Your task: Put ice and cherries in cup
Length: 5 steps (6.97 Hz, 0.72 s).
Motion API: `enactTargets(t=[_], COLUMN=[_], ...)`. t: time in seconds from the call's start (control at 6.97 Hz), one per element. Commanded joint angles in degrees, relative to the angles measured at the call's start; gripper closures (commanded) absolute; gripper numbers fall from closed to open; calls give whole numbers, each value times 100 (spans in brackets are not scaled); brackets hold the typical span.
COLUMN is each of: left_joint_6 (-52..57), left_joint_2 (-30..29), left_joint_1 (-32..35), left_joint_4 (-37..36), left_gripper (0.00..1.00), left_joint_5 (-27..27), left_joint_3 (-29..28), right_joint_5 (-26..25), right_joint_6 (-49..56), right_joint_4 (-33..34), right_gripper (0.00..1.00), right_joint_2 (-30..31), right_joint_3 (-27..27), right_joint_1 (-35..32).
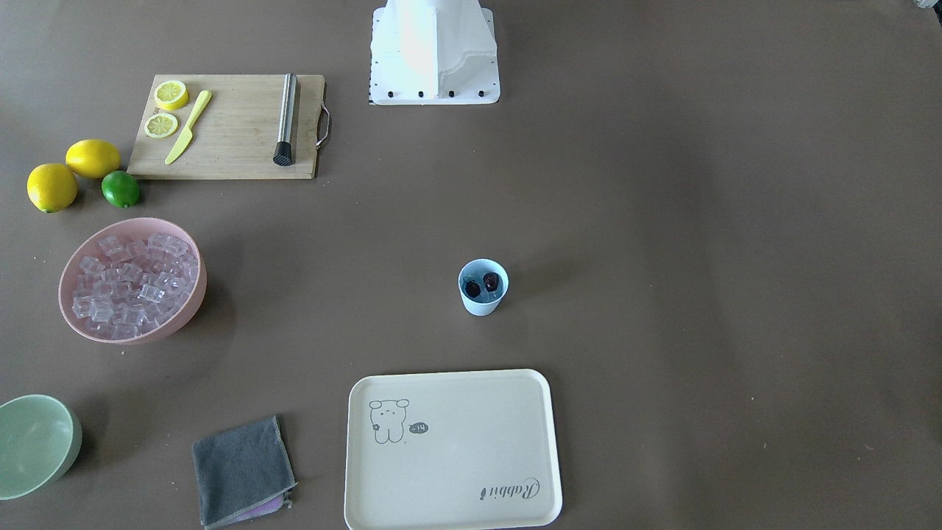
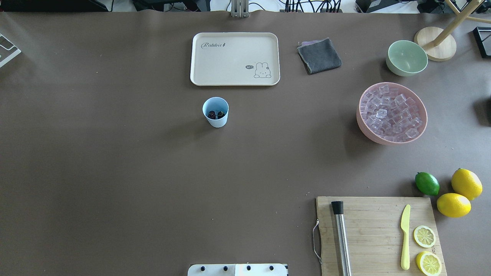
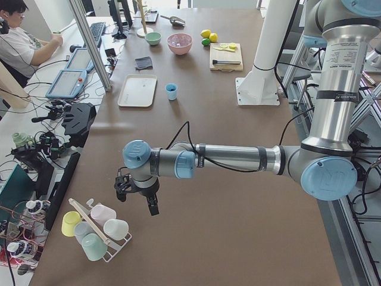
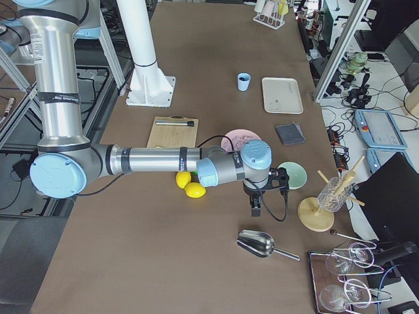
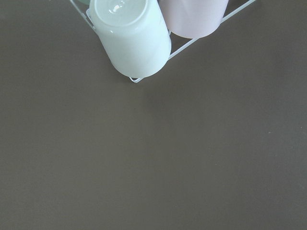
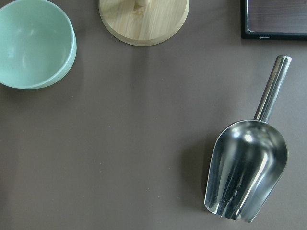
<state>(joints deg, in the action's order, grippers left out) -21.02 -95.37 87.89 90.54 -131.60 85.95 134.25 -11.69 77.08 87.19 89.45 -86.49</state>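
The light blue cup stands mid-table, also in the overhead view. Two dark cherries lie inside it. I cannot tell whether ice is in the cup. Many clear ice cubes fill the pink bowl. My left gripper shows only in the exterior left view, far from the cup, beside a rack of upturned cups; it is open. My right gripper shows only in the exterior right view, between the green bowl and a metal scoop; it is open.
A cream tray lies beyond the cup, with a grey cloth beside it. A cutting board holds a muddler, a yellow knife and lemon slices. Two lemons and a lime sit by it. The scoop lies under the right wrist.
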Motion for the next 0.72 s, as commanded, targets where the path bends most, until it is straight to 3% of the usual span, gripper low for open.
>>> enactTargets(t=[0.0,0.57], left_joint_6=[-7,-7], left_joint_2=[-8,-35], left_joint_1=[0,0], left_joint_4=[8,8], left_gripper=[2,2], left_joint_5=[2,-15], left_joint_3=[1,18], right_joint_5=[-30,-22], right_joint_6=[0,0], right_joint_4=[-9,-18], right_gripper=[0,0], right_joint_2=[0,17], right_joint_3=[-6,3], right_joint_1=[0,0])
